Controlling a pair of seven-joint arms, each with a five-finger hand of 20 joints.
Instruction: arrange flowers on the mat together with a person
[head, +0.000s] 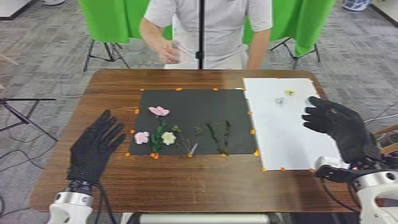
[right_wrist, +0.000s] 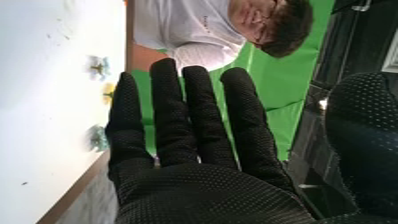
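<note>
I judge our arrangement to be part-way along: a good share is laid out, with some blossoms waiting. On the dark grey rectangular mat (head: 189, 101), on the brown wooden bench (head: 207, 189), a pink ruffled blossom (head: 159, 111) tops a leafy green stem (head: 157, 135). Nearer me, a paler pink blossom (head: 141, 137) and a creamy yellow blossom (head: 168, 138) lie on either side of that stem. Thin, wispy sprigs (head: 185, 141) come next, then two dark slender stems (head: 220, 137) side by side towards my right, with no blossom on them that I can make out.

What is left, as I see it, lies on the white sheet (head: 289, 135) to the right of the mat: a small yellow blossom (head: 290, 92), a pale bluish blossom (head: 280, 100) near it, and another pale blue blossom (right_wrist: 98, 138) close to my fingertips. I would guess these are meant for the mat, perhaps for the dark stems.

My right hand (right_wrist: 200, 187) is above the far right part of the sheet, fingers straight and slightly apart, thumb standing off, pinching nothing. My left hand (head: 90, 153) is beside the mat's left edge, fingers outstretched and a little spread, holding nothing.
</note>
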